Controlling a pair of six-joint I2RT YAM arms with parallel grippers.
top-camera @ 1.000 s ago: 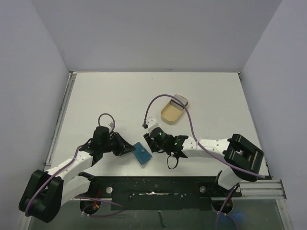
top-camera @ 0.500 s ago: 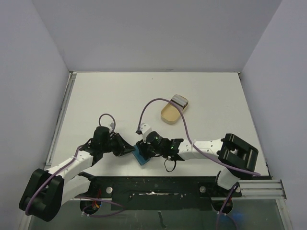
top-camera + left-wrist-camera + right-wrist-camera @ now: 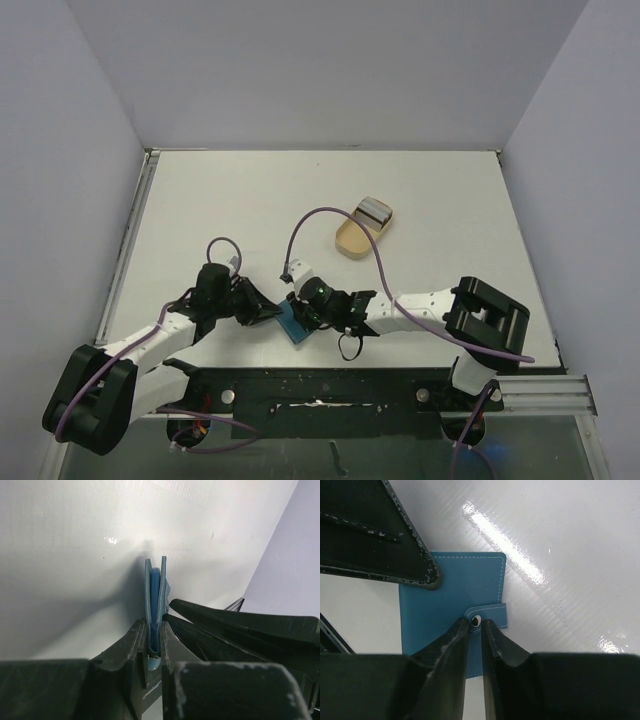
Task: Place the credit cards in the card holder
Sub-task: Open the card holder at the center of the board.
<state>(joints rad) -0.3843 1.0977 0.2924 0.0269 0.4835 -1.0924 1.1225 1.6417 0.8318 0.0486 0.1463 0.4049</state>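
Note:
The blue card holder is folded shut and stands on edge near the table's front. My left gripper is shut on its upper left edge; the left wrist view shows it edge-on between my left gripper's jaws. My right gripper is over the card holder's face. Its jaws are closed to a narrow slit, with the tips on either side of the snap on the closing tab. The grey credit cards lie in the tan oval dish, far from both grippers.
The left gripper's finger shows in the right wrist view against the card holder's upper left corner. The arms' black base rail runs along the near edge. White walls enclose the table on three sides.
My right gripper has moved left from beside the card holder to over its face, at the tab. My left gripper has kept hold of the card holder and barely moved.

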